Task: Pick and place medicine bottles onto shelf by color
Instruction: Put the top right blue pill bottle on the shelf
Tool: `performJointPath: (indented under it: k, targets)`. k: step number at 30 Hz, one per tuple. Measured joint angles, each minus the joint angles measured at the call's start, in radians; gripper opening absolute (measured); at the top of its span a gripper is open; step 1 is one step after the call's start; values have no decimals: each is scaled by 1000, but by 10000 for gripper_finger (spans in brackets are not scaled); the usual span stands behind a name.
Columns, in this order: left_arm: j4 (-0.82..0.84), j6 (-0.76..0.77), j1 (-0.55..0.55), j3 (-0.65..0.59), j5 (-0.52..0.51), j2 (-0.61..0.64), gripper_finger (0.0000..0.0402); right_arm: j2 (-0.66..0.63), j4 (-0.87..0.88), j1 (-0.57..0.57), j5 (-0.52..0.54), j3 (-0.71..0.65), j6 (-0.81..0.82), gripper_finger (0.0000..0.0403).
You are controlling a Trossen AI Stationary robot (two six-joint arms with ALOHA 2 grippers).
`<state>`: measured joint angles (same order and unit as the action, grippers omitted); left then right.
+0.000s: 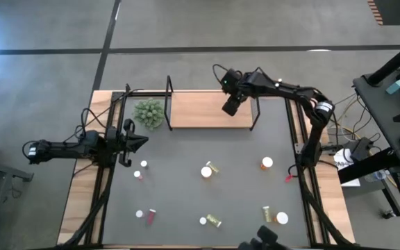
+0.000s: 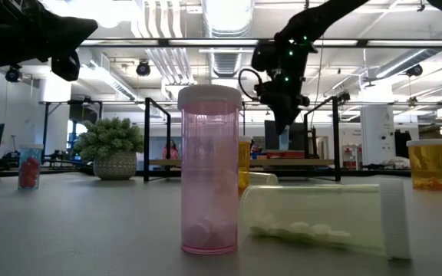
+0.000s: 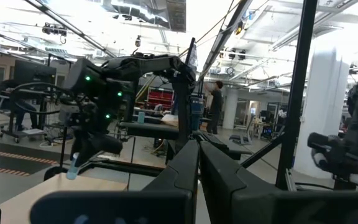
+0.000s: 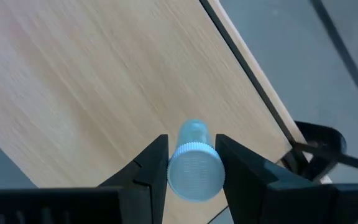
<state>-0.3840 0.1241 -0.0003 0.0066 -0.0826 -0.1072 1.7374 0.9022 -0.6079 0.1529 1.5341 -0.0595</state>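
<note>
We hold a small blue bottle [image 4: 194, 167] tight in our right gripper [image 1: 230, 105], over the right part of the shelf [image 1: 193, 111] near the top middle of the high view. Our left gripper [image 1: 135, 142] waits at the left, fingers pressed together. The shelf board looks bare. About ten bottles, like the orange one [image 1: 267, 163], sit on the grey mat [image 1: 186, 194] below.

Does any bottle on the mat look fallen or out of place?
Yes. Several medicine bottles lie on their sides, for example the yellow-green bottle beside the upright pink bottle near the middle of the mat's front edge. Nothing looks spilled.
</note>
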Motion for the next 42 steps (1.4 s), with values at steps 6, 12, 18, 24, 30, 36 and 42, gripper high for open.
performJointPath:
  k: [6,12,18,24,30,36,42]
  targets:
    - [0,0,0,0,0,0,0,0,4,-27,-14,0,-98,116]
    - [0,0,0,0,0,0,0,0,3,-25,-30,0,-183,116]
    - [0,0,0,0,0,0,0,0,-4,-25,-58,0,-231,116]
    - [0,0,0,0,0,0,0,-1,-42,-31,-78,0,-238,116]
    - [0,0,0,0,0,0,0,1,-50,-35,-75,0,-207,116]
    - [0,0,0,0,0,0,0,34,-53,-34,-89,0,-269,116]
    - [0,0,0,0,0,0,0,60,-44,-36,-101,-1,-326,116]
